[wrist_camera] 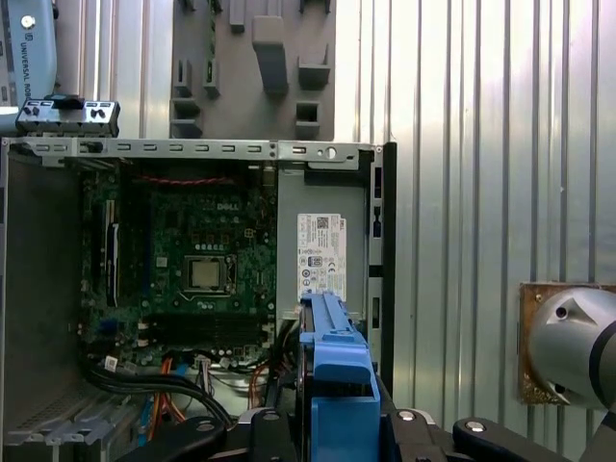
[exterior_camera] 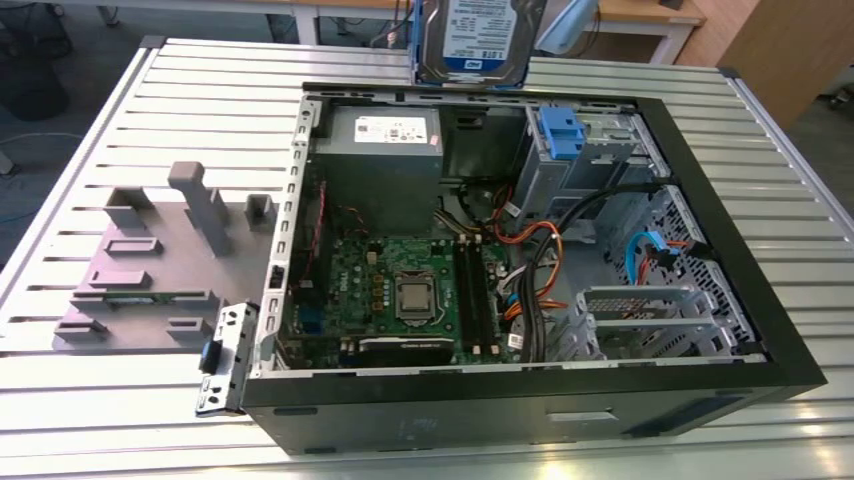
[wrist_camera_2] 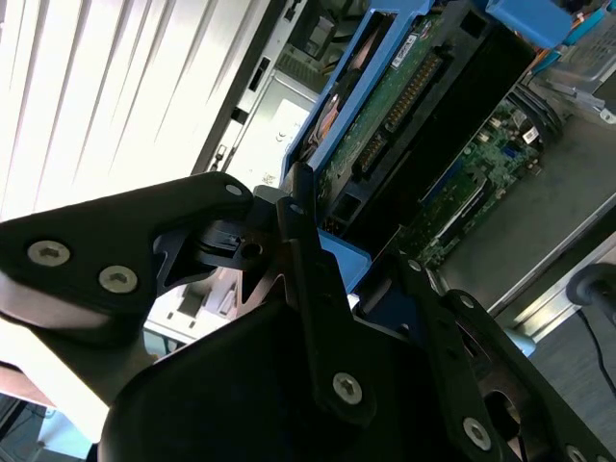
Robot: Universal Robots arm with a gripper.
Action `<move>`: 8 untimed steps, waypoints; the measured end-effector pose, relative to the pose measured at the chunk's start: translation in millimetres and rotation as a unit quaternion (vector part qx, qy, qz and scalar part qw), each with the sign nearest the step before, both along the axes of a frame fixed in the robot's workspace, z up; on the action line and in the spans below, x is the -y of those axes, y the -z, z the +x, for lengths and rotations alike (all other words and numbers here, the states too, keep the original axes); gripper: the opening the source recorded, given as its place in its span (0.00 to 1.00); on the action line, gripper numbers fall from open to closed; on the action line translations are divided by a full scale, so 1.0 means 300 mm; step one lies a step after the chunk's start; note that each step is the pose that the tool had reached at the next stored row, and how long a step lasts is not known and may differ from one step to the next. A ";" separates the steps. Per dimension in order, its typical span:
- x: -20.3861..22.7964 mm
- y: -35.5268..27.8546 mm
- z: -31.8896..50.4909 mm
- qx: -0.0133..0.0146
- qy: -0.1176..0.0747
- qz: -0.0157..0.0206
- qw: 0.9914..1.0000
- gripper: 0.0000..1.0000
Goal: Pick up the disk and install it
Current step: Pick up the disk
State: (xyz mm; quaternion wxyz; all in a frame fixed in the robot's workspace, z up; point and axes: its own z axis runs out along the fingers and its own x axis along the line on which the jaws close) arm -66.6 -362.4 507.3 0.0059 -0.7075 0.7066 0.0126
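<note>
The disk (exterior_camera: 474, 35), a silver drive with a white-and-blue label in a blue carrier bracket, hangs on edge above the far rim of the open computer case (exterior_camera: 534, 385). In the second wrist view my gripper (wrist_camera_2: 351, 245) is shut on the disk (wrist_camera_2: 385, 125), with a black finger (wrist_camera_2: 300, 226) pressed on each side and the drive's green circuit board facing the camera. In the first wrist view the disk's blue bracket edge (wrist_camera: 332, 366) stands between the black fingers, above the case interior. The grey drive cage with its blue latch (exterior_camera: 561, 135) lies just below the disk.
Inside the case are the grey power supply (exterior_camera: 384, 150), the green motherboard (exterior_camera: 400, 290), and orange and black cables (exterior_camera: 534, 260). A grey fixture block (exterior_camera: 160, 260) lies on the slatted metal table (exterior_camera: 80, 150) at the exterior view's left.
</note>
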 end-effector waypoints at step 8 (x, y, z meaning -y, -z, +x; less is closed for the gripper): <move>0.000 0.000 0.011 0.000 0.000 0.000 1.000 0.37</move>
